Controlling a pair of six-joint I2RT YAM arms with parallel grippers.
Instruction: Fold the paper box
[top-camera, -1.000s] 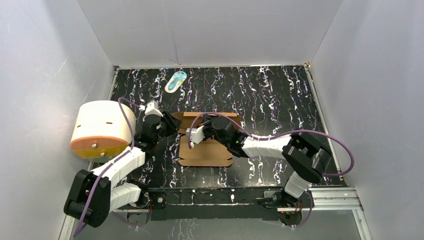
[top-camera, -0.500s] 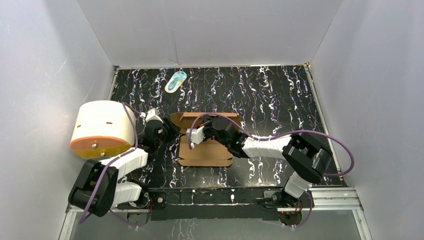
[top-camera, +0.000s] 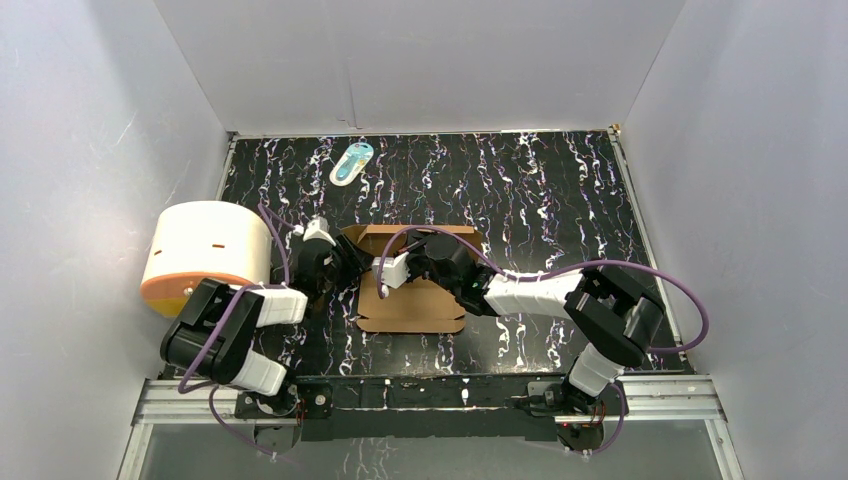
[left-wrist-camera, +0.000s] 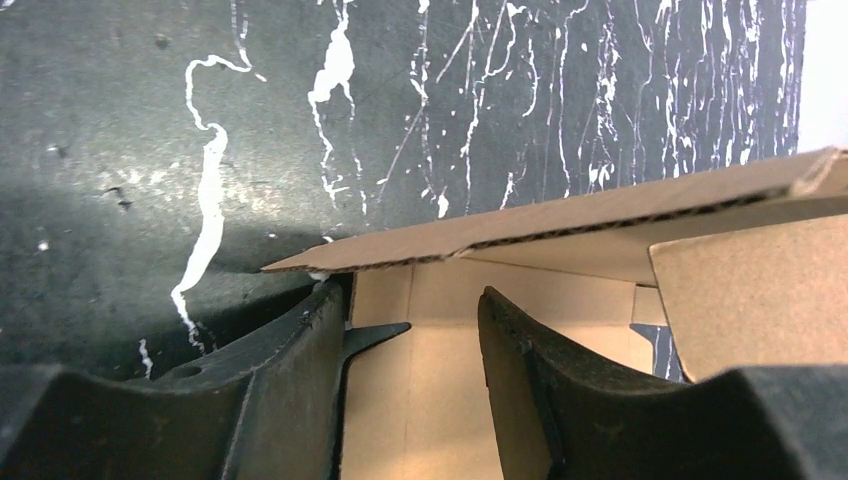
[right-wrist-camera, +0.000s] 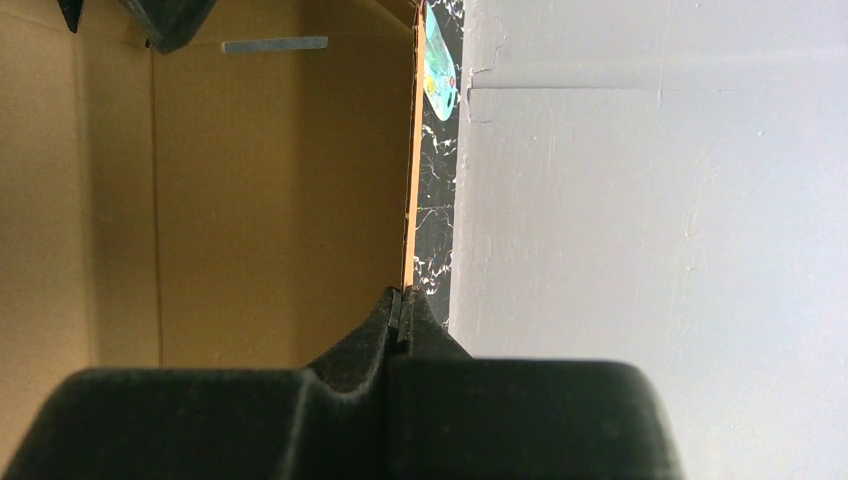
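Note:
The paper box (top-camera: 415, 310) is a brown cardboard sheet, partly folded, lying mid-table with its far panels raised. My left gripper (top-camera: 343, 263) is at the box's left edge. In the left wrist view it (left-wrist-camera: 405, 300) is open, its fingers (left-wrist-camera: 290, 380) low over the cardboard floor (left-wrist-camera: 430, 400) just under a raised flap edge (left-wrist-camera: 620, 215). My right gripper (top-camera: 428, 250) is over the box's far part. In the right wrist view it (right-wrist-camera: 400, 300) is shut on the thin edge of an upright cardboard panel (right-wrist-camera: 250, 200).
A large white-and-orange cylinder (top-camera: 205, 258) lies at the left edge, close behind my left arm. A small teal-white packet (top-camera: 351, 162) lies near the back wall and also shows in the right wrist view (right-wrist-camera: 438, 60). White walls enclose the black marbled table (top-camera: 560, 190).
My left arm has folded back, its elbow dropping toward the near left, and its gripper has come down at the box's left edge. The right arm and box have not moved.

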